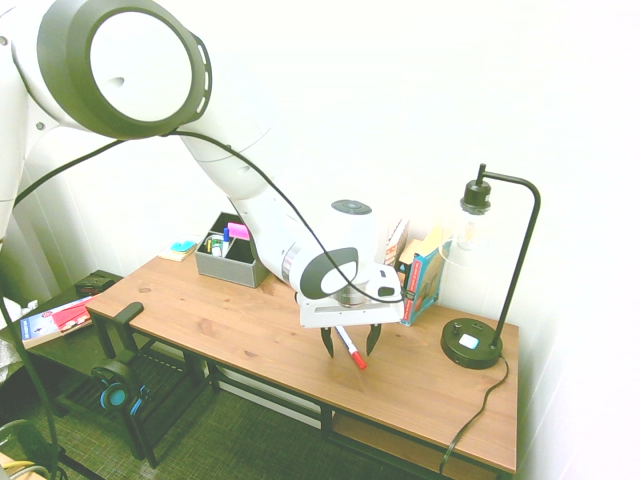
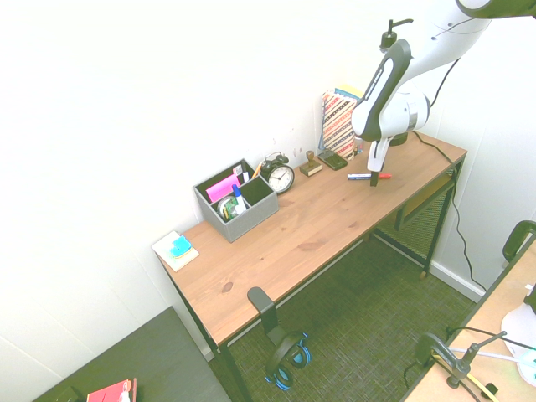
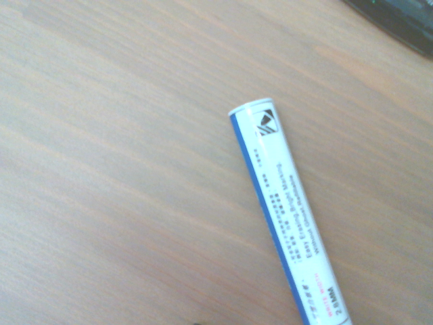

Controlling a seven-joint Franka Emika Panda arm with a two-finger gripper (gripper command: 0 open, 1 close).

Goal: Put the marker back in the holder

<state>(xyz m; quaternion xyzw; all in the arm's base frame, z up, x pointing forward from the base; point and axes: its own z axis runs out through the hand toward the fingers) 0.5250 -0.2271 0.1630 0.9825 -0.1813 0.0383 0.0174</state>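
The marker lies flat on the wooden desk, a slim white pen with a red cap and a blue stripe along its body. My gripper stands open straight over it, one dark finger on each side of the pen and low to the desk. From the other side the marker shows near the desk's right end, with the gripper over its capped half. The holder, a grey compartment box with pens and pink notes in it, stands at the back of the desk, well away from the gripper.
A round black alarm clock stands beside the holder. Books lean on the wall and a black lamp stands close behind the gripper. A sticky-note pad lies at the desk's far end. Headphones hang below the front edge.
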